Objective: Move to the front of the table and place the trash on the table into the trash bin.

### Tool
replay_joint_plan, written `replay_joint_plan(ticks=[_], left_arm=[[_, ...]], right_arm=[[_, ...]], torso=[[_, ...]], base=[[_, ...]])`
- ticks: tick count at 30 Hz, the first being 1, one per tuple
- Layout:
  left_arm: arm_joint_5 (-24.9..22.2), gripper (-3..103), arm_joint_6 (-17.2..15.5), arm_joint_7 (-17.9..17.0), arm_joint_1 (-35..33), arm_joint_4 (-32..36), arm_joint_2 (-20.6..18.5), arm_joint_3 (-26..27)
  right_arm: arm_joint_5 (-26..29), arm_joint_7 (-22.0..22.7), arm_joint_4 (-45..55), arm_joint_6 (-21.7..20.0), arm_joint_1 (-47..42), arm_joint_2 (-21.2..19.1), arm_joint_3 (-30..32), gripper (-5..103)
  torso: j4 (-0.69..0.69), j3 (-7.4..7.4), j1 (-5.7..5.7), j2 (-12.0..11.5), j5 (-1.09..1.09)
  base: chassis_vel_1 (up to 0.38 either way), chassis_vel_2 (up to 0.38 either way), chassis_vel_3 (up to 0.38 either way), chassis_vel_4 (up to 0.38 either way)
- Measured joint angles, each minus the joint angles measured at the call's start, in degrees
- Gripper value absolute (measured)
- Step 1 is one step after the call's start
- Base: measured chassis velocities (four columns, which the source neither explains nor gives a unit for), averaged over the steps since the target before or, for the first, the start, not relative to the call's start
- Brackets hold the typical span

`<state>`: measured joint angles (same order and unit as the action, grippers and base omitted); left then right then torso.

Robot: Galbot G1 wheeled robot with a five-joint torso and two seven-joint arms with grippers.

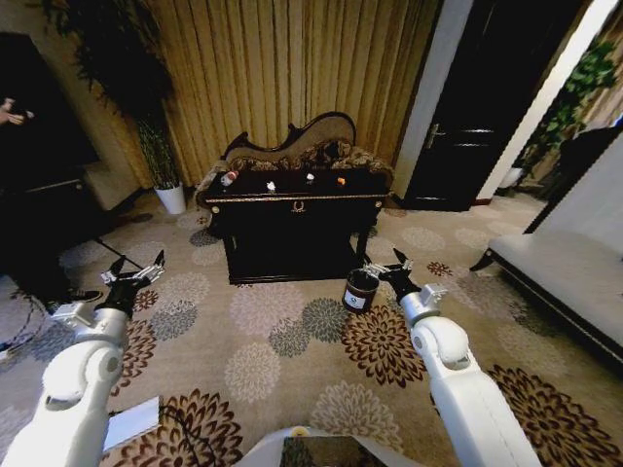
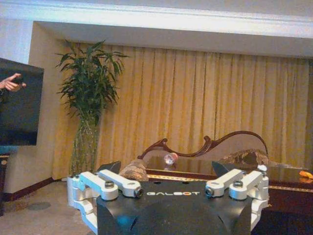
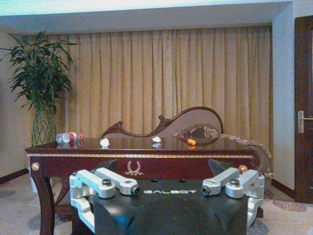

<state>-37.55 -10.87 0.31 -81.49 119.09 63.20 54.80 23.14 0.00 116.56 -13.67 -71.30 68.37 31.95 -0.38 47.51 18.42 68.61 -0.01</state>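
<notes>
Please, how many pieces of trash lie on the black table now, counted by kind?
Clear plastic bottle with red cap: 1
White crumpled paper scraps: 2
Small orange piece: 1
Total: 4, all on the glossy black table with gold trim.

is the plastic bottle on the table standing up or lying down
Lying down. In the right wrist view the bottle rests on its side at one end of the table, its red cap pointing sideways along the tabletop.

Curtained, carpeted lounge with sofa (image 1: 302, 146)
</notes>
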Motion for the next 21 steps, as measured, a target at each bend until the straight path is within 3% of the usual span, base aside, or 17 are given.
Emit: replay_joint_plan(ticks=[21], left_arm=[[0.0,100,0.0,0.0,0.1,-0.1,0.1,-0.1]], right_arm=[[-0.6,0.0,0.0,-0.1,-0.3,0.0,-0.2,100]], torso=[[0.0,-0.01,-0.02,0.0,0.0]], base=[[-0.021,0.022,0.02,-0.023]])
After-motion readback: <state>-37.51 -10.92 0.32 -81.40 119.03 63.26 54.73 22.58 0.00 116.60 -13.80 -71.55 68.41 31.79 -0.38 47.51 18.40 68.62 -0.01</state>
